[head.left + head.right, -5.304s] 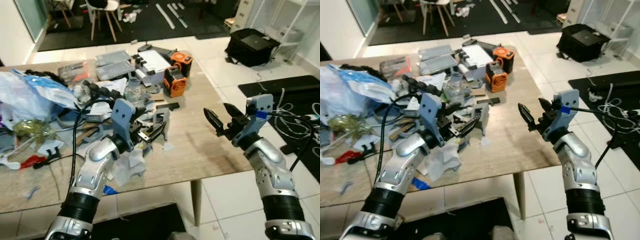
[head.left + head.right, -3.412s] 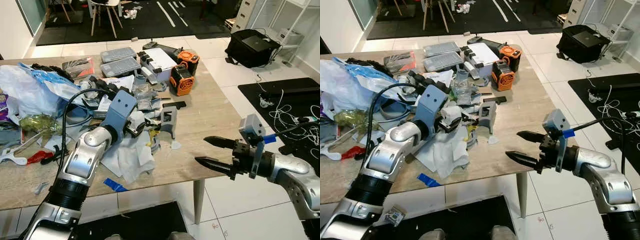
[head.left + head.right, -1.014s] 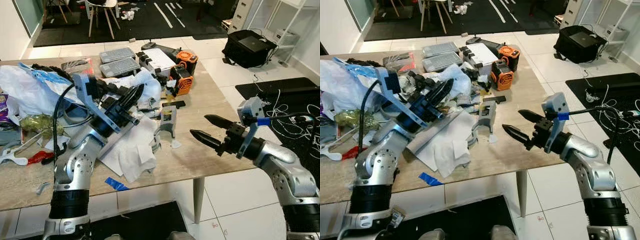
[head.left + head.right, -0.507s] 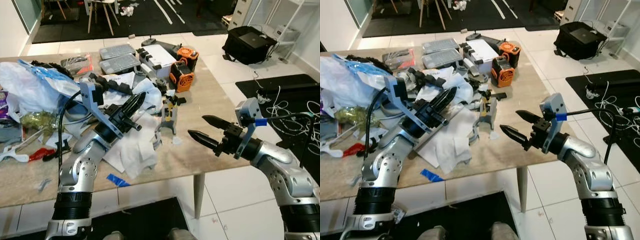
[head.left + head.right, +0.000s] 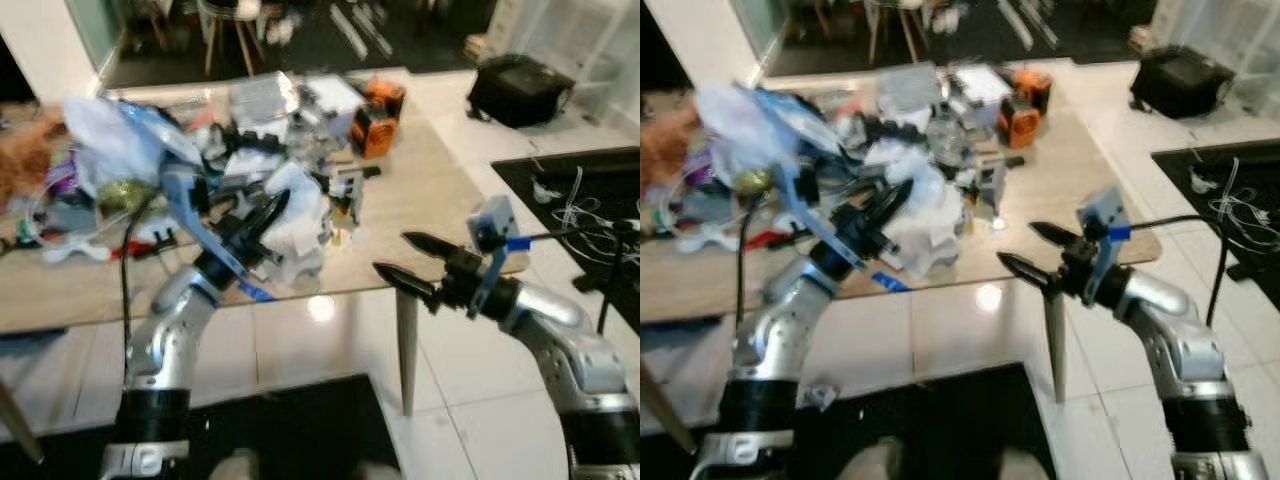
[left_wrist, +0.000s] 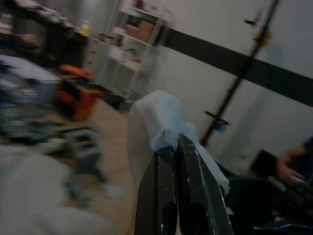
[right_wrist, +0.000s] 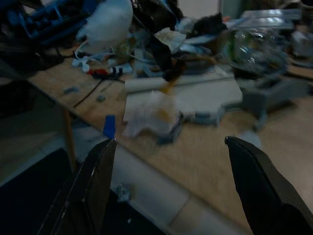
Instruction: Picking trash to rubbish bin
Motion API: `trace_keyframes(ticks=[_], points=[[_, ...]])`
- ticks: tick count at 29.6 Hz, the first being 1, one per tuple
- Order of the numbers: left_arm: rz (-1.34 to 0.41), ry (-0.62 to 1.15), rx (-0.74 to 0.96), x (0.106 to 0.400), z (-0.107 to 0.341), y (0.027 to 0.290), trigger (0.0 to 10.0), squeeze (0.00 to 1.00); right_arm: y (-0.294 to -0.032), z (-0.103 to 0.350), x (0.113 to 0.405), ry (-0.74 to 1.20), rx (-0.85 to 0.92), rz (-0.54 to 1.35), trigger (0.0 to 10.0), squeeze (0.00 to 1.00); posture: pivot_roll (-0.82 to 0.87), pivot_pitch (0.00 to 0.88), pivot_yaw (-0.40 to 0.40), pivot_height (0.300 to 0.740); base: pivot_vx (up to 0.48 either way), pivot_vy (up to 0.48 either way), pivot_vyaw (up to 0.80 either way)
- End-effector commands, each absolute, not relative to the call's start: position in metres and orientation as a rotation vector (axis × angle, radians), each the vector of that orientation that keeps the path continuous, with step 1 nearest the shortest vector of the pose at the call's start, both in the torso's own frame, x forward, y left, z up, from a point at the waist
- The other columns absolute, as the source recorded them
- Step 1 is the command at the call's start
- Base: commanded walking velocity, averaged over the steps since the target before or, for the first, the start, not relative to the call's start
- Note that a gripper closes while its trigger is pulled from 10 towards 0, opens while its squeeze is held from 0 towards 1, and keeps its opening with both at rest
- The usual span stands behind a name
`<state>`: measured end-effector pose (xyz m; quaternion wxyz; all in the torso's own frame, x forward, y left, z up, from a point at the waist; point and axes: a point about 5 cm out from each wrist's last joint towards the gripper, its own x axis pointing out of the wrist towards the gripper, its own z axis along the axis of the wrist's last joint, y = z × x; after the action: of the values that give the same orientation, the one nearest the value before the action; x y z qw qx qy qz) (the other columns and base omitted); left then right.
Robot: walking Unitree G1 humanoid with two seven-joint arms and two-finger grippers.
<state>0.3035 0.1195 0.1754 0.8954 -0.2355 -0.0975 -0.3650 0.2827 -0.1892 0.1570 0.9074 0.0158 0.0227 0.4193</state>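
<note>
My left gripper (image 5: 268, 212) is shut on a crumpled white tissue (image 5: 303, 222) and holds it up over the cluttered table's front edge (image 5: 350, 290). In the left wrist view the black fingers (image 6: 168, 186) pinch the tissue (image 6: 159, 115), which drapes over their tips. My right gripper (image 5: 392, 254) hangs open in the air off the table's front right corner, with nothing between its fingers. In the right wrist view its spread fingers (image 7: 93, 186) frame more white paper (image 7: 151, 111) lying near the table edge. The eye views are blurred.
The table holds a blue and white plastic bag (image 5: 120, 140), orange devices (image 5: 375, 125), grey parts and boxes. A table leg (image 5: 405, 345) stands on the white tile floor between my arms. A black bag (image 5: 520, 85) and cables (image 5: 590, 215) lie to the right.
The whole picture has shifted and blurred: the camera has drawn back from the table. My left gripper still holds the tissue, now at the table's front edge. The right gripper stays open.
</note>
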Motion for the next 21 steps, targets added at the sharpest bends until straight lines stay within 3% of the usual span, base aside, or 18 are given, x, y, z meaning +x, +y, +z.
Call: trace_keyframes(ticks=[1, 21], points=[[-0.755, -0.186, -0.49, 0.3027, 0.1706, 0.1171, 10.0, 0.0, -0.1896, 0.157, 0.2829, 0.041, 0.031, 0.86, 10.0, 0.0, -0.1, 0.0, -0.013, 0.74, -0.39, 0.0, 0.0], [-0.769, -0.185, -0.47, 0.3024, 0.1685, 0.1136, 10.0, 0.0, -0.1897, 0.16, 0.2871, 0.011, 0.052, 0.826, 10.0, 0.0, -0.09, 0.0, -0.015, 0.74, -0.391, 0.0, 0.0]])
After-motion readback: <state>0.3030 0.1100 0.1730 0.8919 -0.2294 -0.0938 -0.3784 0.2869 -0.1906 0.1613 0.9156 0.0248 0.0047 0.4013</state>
